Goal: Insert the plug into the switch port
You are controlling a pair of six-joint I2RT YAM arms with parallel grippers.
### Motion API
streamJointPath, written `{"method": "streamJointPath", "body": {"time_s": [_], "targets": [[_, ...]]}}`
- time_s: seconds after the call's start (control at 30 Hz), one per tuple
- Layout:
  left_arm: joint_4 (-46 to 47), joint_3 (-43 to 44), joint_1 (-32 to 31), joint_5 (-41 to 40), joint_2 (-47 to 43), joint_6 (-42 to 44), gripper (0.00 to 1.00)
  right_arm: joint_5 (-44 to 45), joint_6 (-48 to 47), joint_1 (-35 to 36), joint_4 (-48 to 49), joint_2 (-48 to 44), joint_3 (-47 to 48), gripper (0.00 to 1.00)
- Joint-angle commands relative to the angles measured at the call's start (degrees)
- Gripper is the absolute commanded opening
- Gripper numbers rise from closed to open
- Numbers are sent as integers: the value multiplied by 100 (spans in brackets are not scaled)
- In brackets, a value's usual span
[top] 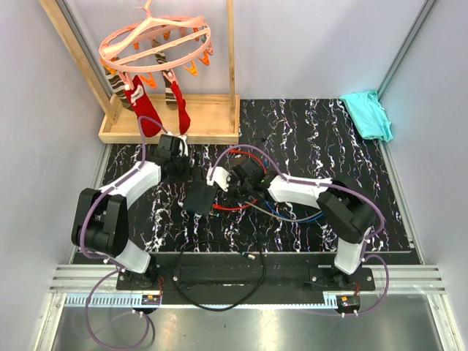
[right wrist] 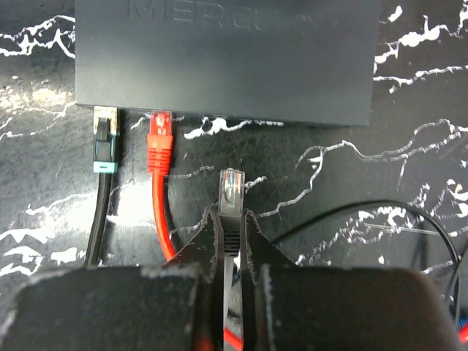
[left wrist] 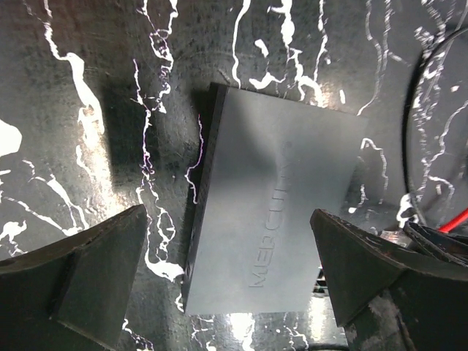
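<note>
A matte black switch box point(right wrist: 227, 66) lies on a table point(top: 351, 146) patterned as black marble with white veins. At its edge are a red plug point(right wrist: 159, 139) on red cable and a teal-booted plug point(right wrist: 104, 146) on black cable, and near them a clear plug point(right wrist: 232, 189) with a black boot. A teal cloth point(top: 367, 113) marks the table's far right corner, while at the far left a pale wooden tray point(top: 212, 121) sits under a salmon-pink hanger ring point(top: 155, 44) with orange pegs point(top: 191, 69) and red socks point(top: 146, 110).

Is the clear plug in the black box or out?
Out. The clear plastic plug, between the right fingers, lies short of the flat matte black box, a gap between.
</note>
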Motion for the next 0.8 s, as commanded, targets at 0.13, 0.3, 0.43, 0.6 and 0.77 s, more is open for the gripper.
{"method": "streamJointPath", "body": {"time_s": [0.13,0.3,0.43,0.6,0.77], "targets": [[416,-28,27,482,278,170,95,-439,9,122,664,318,153,0],[452,-73,18,746,401,135,91,-643,263,130,655,502,259,0],[478,-117,27,842,419,126,88,-678,273,130,743,590,268,0],[469,-73,18,1009,550,117,83,-573,211,139,717,713,408,0],[452,-55,18,1124,656,109,79,-538,185,148,691,819,549,0]]}}
